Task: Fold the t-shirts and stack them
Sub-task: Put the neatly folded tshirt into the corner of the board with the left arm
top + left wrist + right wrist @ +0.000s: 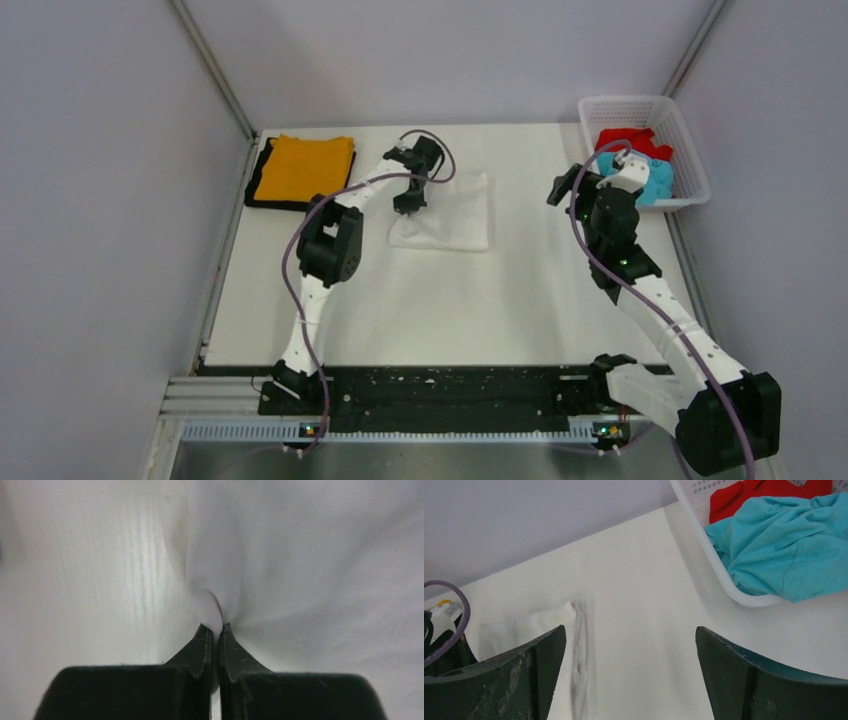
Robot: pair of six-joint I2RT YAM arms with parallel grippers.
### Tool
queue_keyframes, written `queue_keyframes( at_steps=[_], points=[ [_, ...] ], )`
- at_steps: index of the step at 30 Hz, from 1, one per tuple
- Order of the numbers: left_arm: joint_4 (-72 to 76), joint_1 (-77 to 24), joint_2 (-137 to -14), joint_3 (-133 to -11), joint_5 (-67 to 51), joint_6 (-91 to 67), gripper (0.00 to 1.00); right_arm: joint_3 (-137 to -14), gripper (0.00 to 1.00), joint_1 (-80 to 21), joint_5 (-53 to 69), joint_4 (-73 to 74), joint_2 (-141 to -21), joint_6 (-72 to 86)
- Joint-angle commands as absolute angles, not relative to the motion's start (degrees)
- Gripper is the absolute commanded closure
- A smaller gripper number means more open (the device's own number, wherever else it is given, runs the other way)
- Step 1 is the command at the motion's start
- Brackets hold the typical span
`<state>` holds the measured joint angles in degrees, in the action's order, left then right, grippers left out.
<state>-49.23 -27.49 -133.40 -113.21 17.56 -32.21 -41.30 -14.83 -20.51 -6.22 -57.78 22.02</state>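
A folded white t-shirt (450, 215) lies at the table's back middle. My left gripper (408, 203) is at its left edge, shut on a pinch of the white cloth (220, 615). A folded orange t-shirt (302, 167) lies on a folded black t-shirt (257, 200) at the back left. The red t-shirt (632, 141) and the teal t-shirt (657, 182) lie crumpled in the white basket (690, 160). My right gripper (556, 190) is open and empty, raised between the white shirt and the basket. The white shirt's right edge (574, 630) shows in the right wrist view.
Grey walls close the table on the left, back and right. The white lattice basket (704, 545) stands at the back right corner. A purple cable (440, 160) loops over the left wrist. A black rail runs along the near edge (440, 390).
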Motion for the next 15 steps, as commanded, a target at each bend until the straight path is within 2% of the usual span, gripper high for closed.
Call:
queue_keyframes(
  at_steps=[1, 6, 15],
  points=[
    [-56.1, -26.3, -132.9, -115.0, 38.8, -29.3, 1.0, -41.0, 0.01, -14.8, -24.1, -9.7, -55.0, 19.3],
    [-51.0, -24.5, -127.8, -114.2, 45.7, -21.0, 1.0, -39.8, 0.01, -14.7, -25.1, -10.5, -53.9, 19.1],
    [-39.0, -21.7, -121.0, -114.3, 50.1, -2.0, 1.0, -39.8, 0.01, -14.8, -25.9, -10.5, -53.3, 18.0]
  ],
)
